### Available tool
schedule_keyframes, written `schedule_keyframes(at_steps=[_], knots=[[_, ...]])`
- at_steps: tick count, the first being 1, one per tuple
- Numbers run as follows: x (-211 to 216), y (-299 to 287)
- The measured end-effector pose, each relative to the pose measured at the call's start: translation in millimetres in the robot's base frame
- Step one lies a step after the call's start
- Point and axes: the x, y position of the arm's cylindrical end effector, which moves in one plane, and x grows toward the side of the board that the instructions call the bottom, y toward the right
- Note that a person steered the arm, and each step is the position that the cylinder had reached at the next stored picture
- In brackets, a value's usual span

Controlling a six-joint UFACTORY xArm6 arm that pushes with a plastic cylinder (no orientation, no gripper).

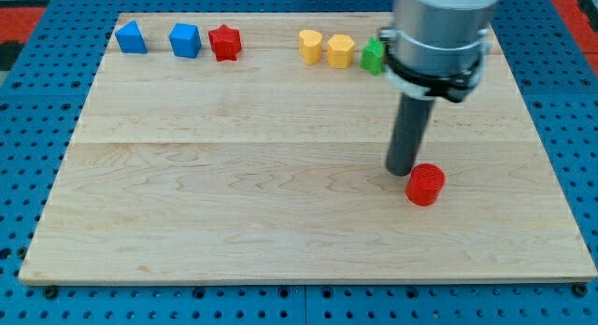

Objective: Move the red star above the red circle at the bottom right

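Note:
The red star (224,42) lies near the top edge of the wooden board, left of centre, just to the right of a blue block. The red circle (425,184) lies on the lower right part of the board. My tip (402,170) rests on the board just to the upper left of the red circle, almost touching it. The red star is far from the tip, toward the view's upper left.
A blue triangle-like block (131,37) and a blue cube-like block (185,40) sit at the top left. Two yellow blocks (310,46) (340,50) and a green block (374,57), partly hidden by the arm, sit at the top right. The wooden board (234,194) lies on a blue pegboard.

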Motion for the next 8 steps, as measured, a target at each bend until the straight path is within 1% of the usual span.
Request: schedule_keyframes(at_steps=[1,2,3,4,5,6,7,8], knots=[[22,15],[24,29],[36,48],[3,32],[-73,-46],[-121,-142],[-173,-217],[-218,-218]])
